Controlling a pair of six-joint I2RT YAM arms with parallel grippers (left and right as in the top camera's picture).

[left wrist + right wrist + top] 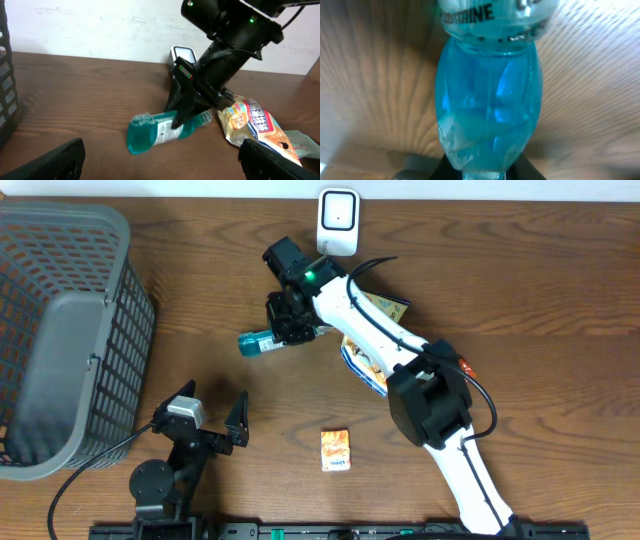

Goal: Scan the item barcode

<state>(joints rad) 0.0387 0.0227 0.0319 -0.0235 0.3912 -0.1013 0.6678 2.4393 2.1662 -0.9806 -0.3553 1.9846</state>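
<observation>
A teal mouthwash bottle (256, 342) with a white label lies nearly level over the middle of the table. My right gripper (291, 326) is shut on its neck end. In the left wrist view the bottle (155, 132) tilts with its base low and to the left, and the black right gripper (183, 107) clamps its upper end. The bottle (490, 100) fills the right wrist view, label lettering at the top, dark fingers (451, 167) at its foot. The white scanner (338, 222) stands at the back edge, behind the right arm. My left gripper (211, 412) is open near the front left, holding nothing.
A grey mesh basket (60, 330) fills the left side. A snack bag (362, 362) lies under the right arm, and appears as a gold bag (250, 125) in the left wrist view. A small orange box (336, 450) rests near the front centre.
</observation>
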